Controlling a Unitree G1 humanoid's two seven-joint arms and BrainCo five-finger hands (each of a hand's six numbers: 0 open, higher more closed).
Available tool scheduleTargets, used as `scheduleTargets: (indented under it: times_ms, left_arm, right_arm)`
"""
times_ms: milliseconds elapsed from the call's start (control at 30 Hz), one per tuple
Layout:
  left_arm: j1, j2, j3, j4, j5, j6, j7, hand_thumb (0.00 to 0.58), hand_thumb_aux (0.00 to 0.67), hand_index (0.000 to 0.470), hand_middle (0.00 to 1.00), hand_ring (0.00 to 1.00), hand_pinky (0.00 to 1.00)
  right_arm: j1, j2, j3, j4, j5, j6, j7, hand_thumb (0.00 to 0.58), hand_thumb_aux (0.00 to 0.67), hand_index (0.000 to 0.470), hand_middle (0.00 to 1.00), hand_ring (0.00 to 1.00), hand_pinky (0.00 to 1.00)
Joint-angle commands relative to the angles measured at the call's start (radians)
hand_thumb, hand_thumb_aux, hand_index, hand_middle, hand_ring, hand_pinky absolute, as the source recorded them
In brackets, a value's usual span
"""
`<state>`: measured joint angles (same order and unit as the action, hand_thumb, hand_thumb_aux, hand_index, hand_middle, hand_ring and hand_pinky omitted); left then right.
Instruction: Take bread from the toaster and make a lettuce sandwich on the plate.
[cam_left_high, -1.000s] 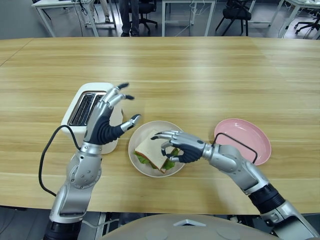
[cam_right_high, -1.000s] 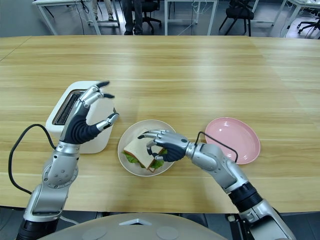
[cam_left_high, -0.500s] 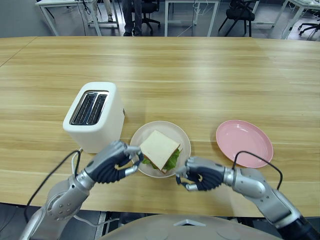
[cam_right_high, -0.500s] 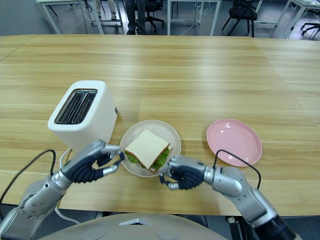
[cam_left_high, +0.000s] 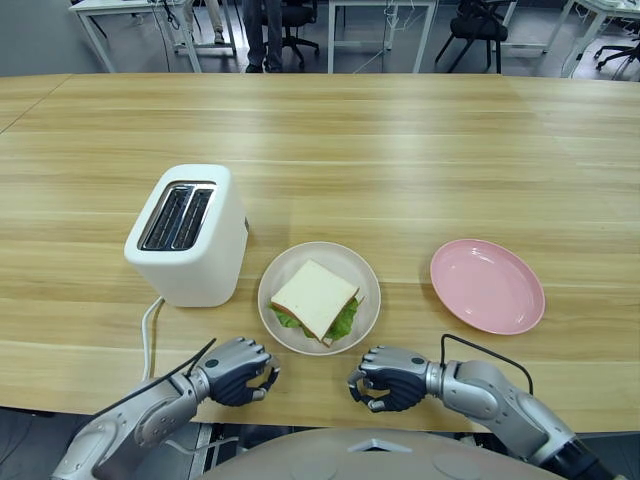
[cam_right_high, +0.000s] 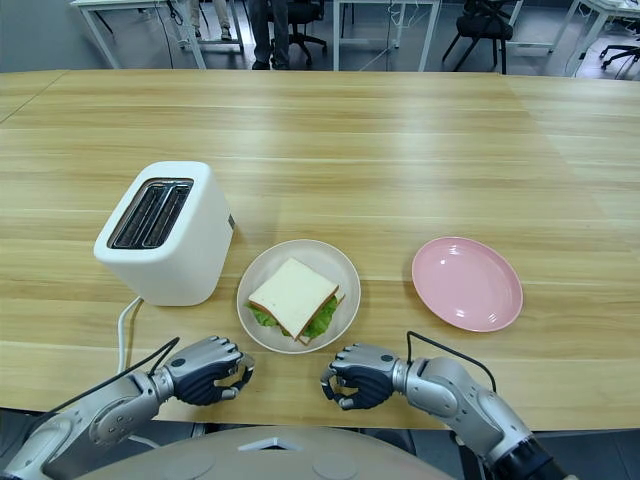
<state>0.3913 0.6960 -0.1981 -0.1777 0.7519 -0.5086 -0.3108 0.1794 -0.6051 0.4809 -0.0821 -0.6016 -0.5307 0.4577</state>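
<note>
While the sandwich (cam_left_high: 316, 300) sits built on the cream plate (cam_left_high: 345, 258), beside the toaster (cam_left_high: 185, 235), left hand (cam_left_high: 237, 357) and right hand (cam_left_high: 390, 378) hang near-side, fingers curled on nothing; it lies ahead between them, neither clearly nearer.

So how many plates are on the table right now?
2. A cream plate holding the sandwich sits just right of the toaster; a pink plate lies farther right.
</note>
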Motion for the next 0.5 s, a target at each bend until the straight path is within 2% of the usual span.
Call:
scheduleTargets:
  times_ms: [33, 233, 500]
  left_arm:
    - [-0.080, -0.031, -0.054, 0.074, 0.050, 0.026, 0.015, 0.580, 0.670, 0.460, 1.00, 1.00, 1.00]
    - [-0.259, -0.115, -0.137, 0.211, 0.079, 0.042, 0.045, 0.580, 0.670, 0.460, 1.00, 1.00, 1.00]
    - [-0.507, -0.210, -0.201, 0.428, 0.103, 0.082, 0.126, 0.580, 0.670, 0.460, 1.00, 1.00, 1.00]
  right_arm:
    - [-0.067, 0.039, 0.033, 0.090, -0.081, -0.005, -0.058, 0.580, 0.670, 0.460, 1.00, 1.00, 1.00]
    - [-0.205, 0.095, 0.045, 0.217, -0.166, 0.001, -0.161, 0.580, 0.670, 0.460, 1.00, 1.00, 1.00]
    - [-0.465, 0.168, 0.038, 0.465, -0.246, 0.047, -0.351, 0.580, 0.670, 0.460, 1.00, 1.00, 1.00]
